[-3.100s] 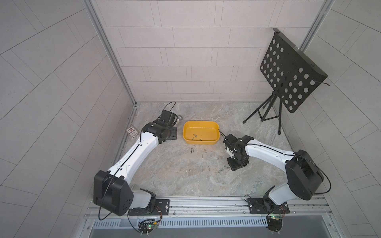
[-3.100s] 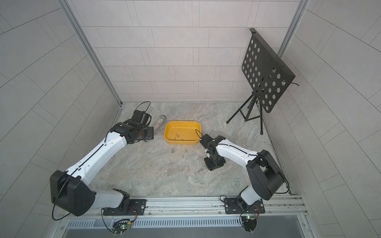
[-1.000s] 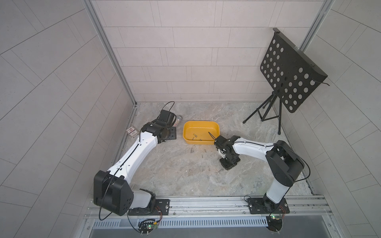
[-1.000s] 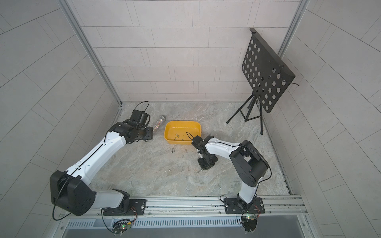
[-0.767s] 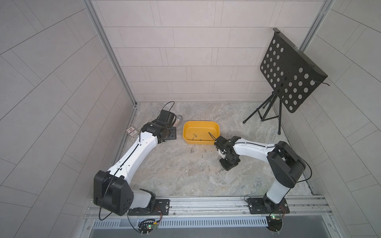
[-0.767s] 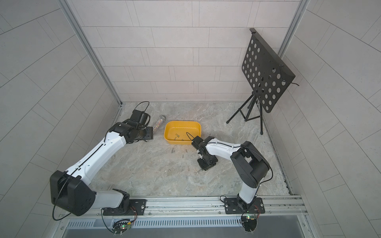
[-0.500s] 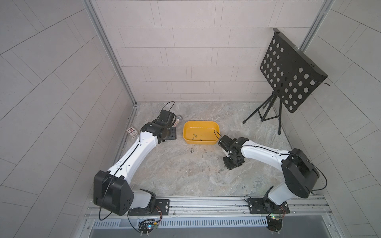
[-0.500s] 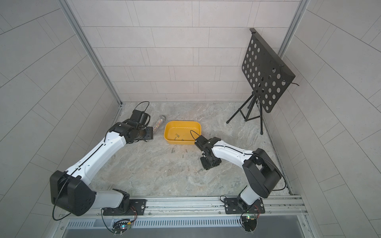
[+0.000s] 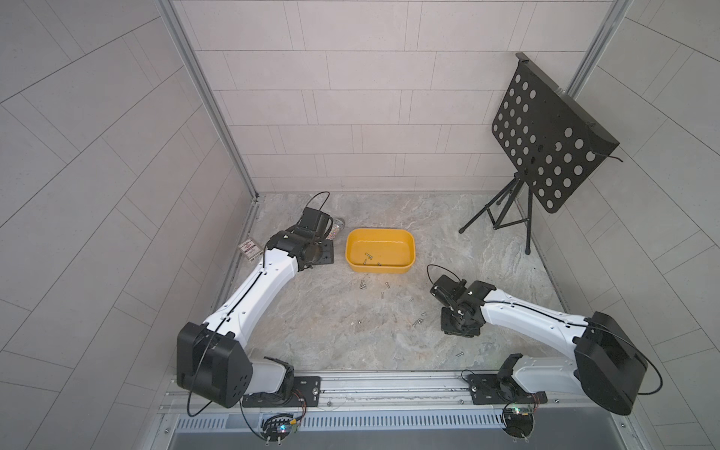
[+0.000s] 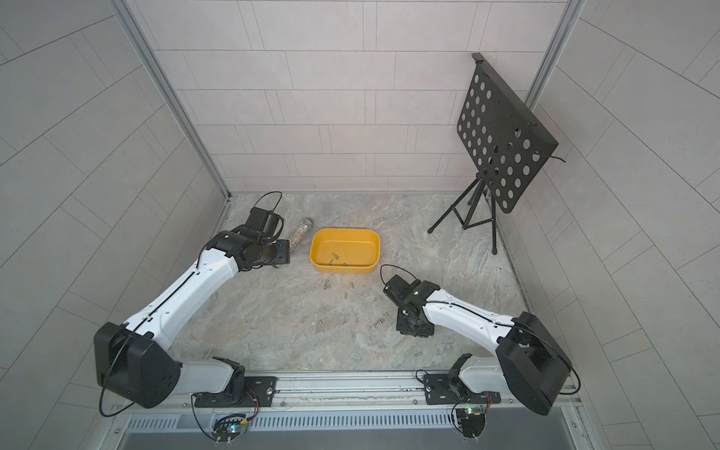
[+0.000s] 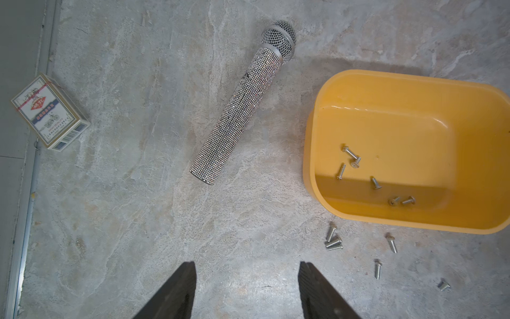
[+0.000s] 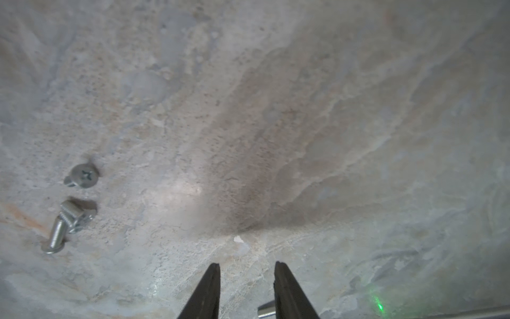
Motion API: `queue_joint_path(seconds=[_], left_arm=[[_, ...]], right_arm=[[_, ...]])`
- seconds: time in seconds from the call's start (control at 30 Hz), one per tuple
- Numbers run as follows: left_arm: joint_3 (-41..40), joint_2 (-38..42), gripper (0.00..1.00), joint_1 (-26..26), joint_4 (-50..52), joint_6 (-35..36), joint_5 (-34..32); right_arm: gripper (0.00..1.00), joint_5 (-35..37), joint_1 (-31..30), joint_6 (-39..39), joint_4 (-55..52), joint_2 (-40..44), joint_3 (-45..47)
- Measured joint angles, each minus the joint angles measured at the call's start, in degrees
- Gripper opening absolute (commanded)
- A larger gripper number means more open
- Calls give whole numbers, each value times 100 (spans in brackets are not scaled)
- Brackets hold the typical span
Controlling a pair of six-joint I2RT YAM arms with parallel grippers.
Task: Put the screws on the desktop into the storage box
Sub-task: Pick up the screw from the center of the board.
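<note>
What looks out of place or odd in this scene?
Screws lie scattered on the desktop, only a few in the yellow box. A glittery microphone lying beside the box and a card pack at the edge look unrelated. Nothing looks damaged.

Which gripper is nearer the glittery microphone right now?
Left. The left gripper is just short of the handle end of the microphone; the right gripper is across the desktop beyond the storage box, low over loose screws.
</note>
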State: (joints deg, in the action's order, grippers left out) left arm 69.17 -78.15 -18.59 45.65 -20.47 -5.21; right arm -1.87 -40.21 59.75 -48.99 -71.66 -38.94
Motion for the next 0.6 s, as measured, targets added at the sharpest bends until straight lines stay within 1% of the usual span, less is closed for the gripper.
queue_joint_path(seconds=[0.13,0.27,0.43,0.6], left_arm=[[-4,0,66,0,-2,-2,94],[-11,0,66,15,-4,-2,164],[-17,0,66,20,-7,-4,254],[-37,0,66,20,-15,-2,273]], right_arm=[[37,76,-70,739,-149,573,424],[37,72,-133,1318,-315,942,730],[37,-50,-317,1808,-356,986,857],[37,-192,-407,2063,-337,973,868]])
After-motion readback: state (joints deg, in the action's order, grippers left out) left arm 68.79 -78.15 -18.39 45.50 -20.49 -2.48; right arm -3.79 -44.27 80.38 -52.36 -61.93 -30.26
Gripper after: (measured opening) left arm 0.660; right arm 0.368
